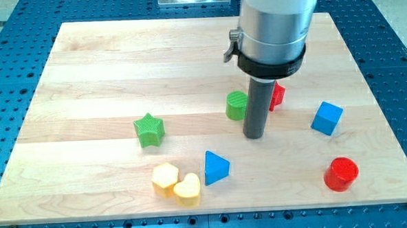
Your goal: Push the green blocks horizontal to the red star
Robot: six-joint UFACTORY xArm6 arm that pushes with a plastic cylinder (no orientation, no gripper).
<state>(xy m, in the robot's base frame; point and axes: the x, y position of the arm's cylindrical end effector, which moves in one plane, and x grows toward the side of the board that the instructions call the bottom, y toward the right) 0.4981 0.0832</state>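
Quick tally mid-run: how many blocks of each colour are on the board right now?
Green: 2, star and cylinder
Red: 2, cylinder and a block partly hidden behind the rod
Blue: 2, cube and triangle
Yellow: 2, hexagon and heart
Total: 8

You get bright, even overhead light, sharp focus, and only soft short shadows (no glare) on the pale wooden board (pixel 119 63).

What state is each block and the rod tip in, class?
my tip: down on the board, just right of green cylinder
green cylinder: upright
green star: flat, alone
red star: partly hidden behind the rod
red cylinder: upright
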